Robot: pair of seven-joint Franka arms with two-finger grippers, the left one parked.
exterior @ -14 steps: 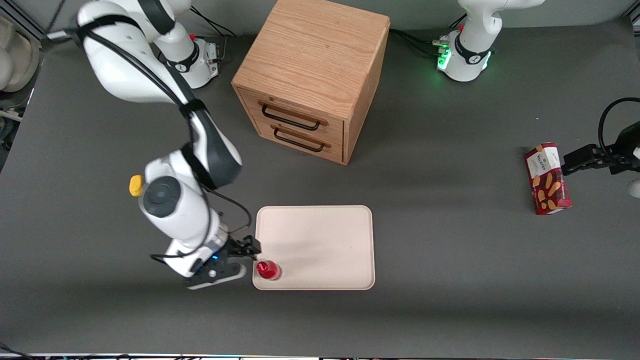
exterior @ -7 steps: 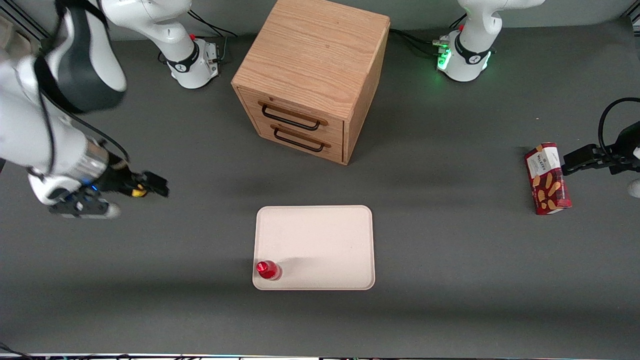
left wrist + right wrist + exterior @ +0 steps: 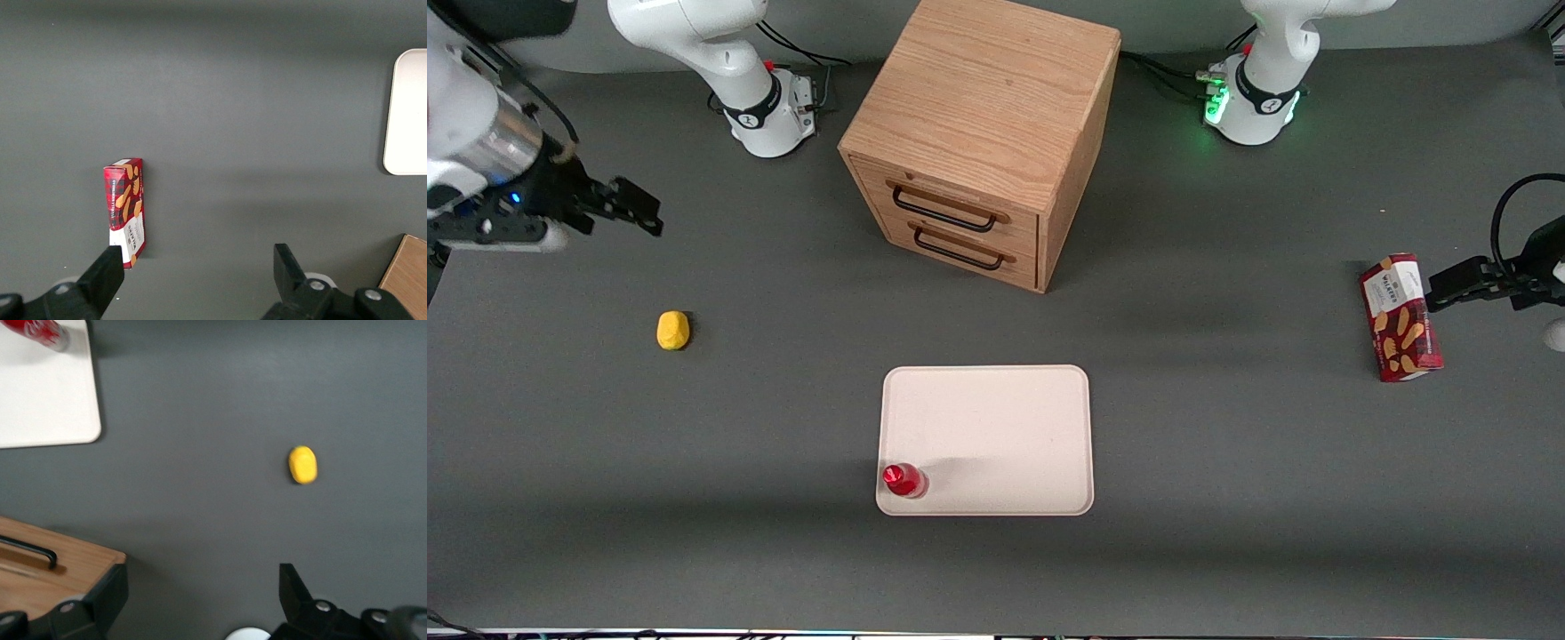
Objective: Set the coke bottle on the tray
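The coke bottle (image 3: 903,480), a small red bottle with a red cap, stands upright on the pale cream-pink tray (image 3: 996,427), in the tray's corner nearest the front camera on the working arm's side. It also shows in the right wrist view (image 3: 39,332) on the tray (image 3: 47,407). My gripper (image 3: 640,209) is open and empty, raised high above the table toward the working arm's end, far from the tray and bottle. In the right wrist view the gripper (image 3: 200,600) has its jaws wide apart over bare table.
A wooden two-drawer cabinet (image 3: 983,133) stands farther from the front camera than the tray. A small yellow object (image 3: 672,330) lies on the table toward the working arm's end. A red biscuit box (image 3: 1400,317) lies toward the parked arm's end.
My gripper has drawn away from the bottle, rising and moving toward the working arm's end and away from the front camera. The bottle stays upright on the tray. The yellow object has come fully into view.
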